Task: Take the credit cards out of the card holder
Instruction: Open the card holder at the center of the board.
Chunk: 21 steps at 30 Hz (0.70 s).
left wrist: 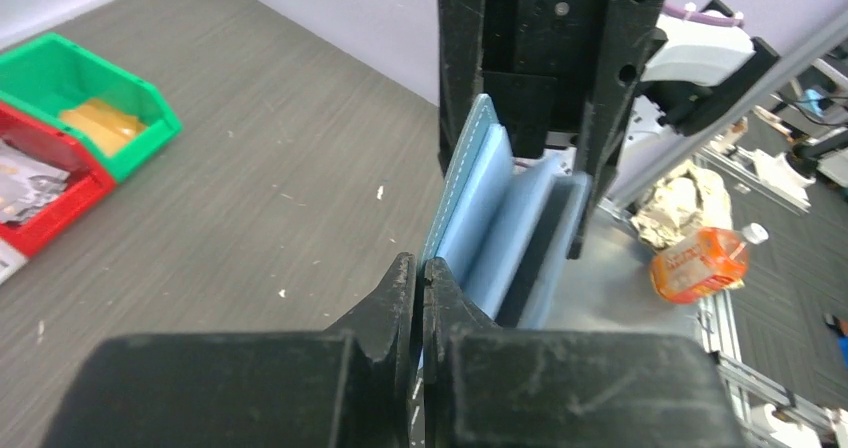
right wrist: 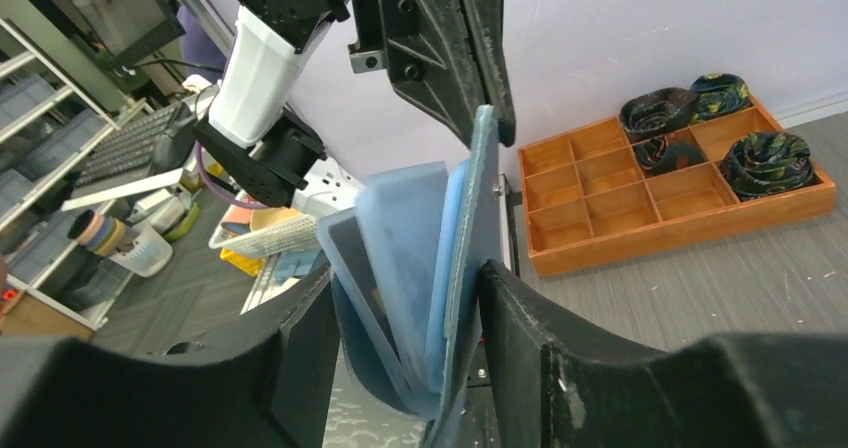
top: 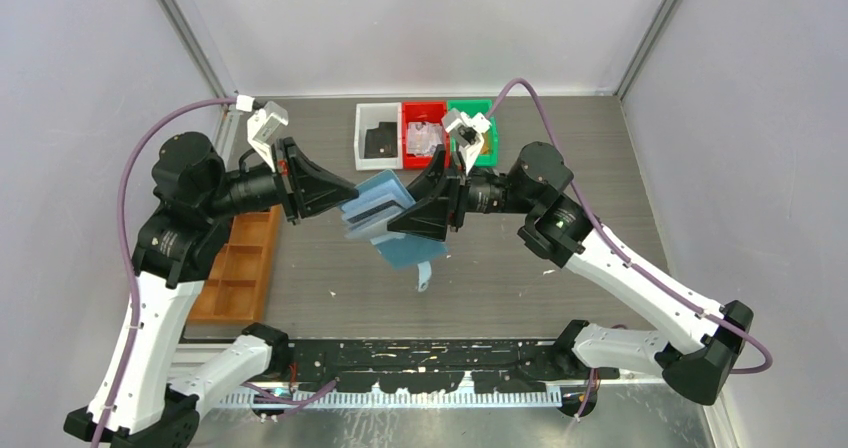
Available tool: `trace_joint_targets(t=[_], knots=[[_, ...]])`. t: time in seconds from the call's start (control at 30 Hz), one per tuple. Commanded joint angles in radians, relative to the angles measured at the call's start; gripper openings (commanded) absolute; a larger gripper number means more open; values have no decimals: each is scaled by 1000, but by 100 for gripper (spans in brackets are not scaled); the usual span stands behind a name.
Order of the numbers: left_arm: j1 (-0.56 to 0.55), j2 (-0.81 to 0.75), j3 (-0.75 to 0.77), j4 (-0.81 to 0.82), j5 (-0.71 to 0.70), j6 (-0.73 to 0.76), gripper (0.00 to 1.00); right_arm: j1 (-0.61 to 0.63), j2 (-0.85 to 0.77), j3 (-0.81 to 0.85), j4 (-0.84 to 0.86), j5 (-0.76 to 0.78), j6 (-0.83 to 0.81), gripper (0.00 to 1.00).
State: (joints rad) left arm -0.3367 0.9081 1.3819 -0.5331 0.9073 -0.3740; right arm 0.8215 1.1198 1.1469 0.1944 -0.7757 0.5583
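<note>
Grey surface (top: 600, 258). Above its middle I see the blue card holder (top: 385, 213) up in the air, splayed open between both arms. Left gripper (left wrist: 420, 273): jaws clenched on one cover edge. Right gripper (right wrist: 400, 288): jaws released, straddling the holder's inner pockets.

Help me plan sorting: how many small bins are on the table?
3, in a row at the far edge: white bin left, red bin middle, green bin right, partly hidden.

From the card holder (top: 378, 196), the tabletop (top: 330, 268) lies open toward 6 and 4 o'clock. A row of bins (top: 424, 105) crowds 12 o'clock, and the wooden compartment tray (top: 243, 283) blocks 8 o'clock.
</note>
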Motion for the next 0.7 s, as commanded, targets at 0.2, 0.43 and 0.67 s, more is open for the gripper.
trace_joint_targets(t=[0.2, 0.43, 0.67], knots=[[1, 11, 50, -2, -196, 63, 0, 7, 12, -6, 120, 14, 175, 62], [0, 48, 92, -50, -320, 59, 0, 7, 44, 1, 135, 18, 225, 71], [0, 72, 139, -84, -321, 37, 0, 7, 77, 57, -17, 82, 193, 53]])
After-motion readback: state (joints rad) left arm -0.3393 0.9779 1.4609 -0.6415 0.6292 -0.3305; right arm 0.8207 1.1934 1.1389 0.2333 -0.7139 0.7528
